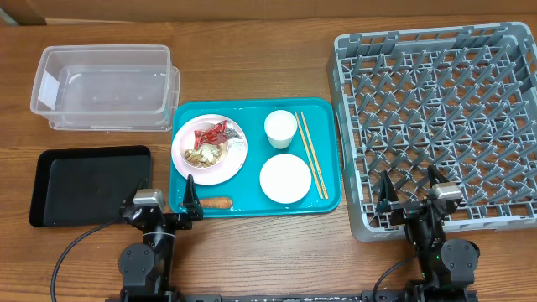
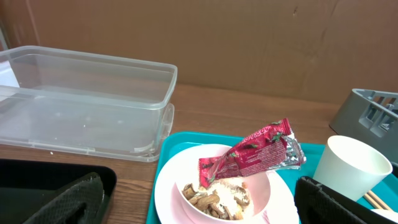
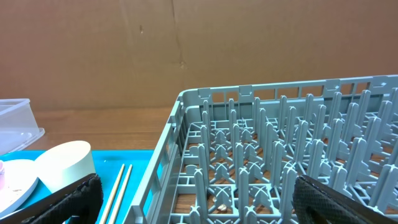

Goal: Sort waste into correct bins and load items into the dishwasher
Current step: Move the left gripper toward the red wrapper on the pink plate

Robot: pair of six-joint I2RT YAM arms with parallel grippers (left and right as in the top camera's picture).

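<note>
While both arms are stationed at the near table edge, the left gripper (image 1: 159, 201) is seen spread wide, holding nothing, between the black tray (image 1: 84, 184) and the teal tray (image 1: 252, 106). The right gripper (image 1: 409, 189), equally wide and unladen, is held over the dish rack's (image 1: 436, 126) near edge. The red wrapper (image 1: 214, 132) and crumbs (image 1: 205, 153) are found in the pink bowl (image 1: 180, 151) on the teal tray, beside the white plate (image 1: 285, 178), white cup (image 1: 281, 128), chopsticks (image 1: 310, 155) and carrot (image 1: 218, 202). The clear tub (image 1: 50, 84) is noted behind the black tray.
</note>
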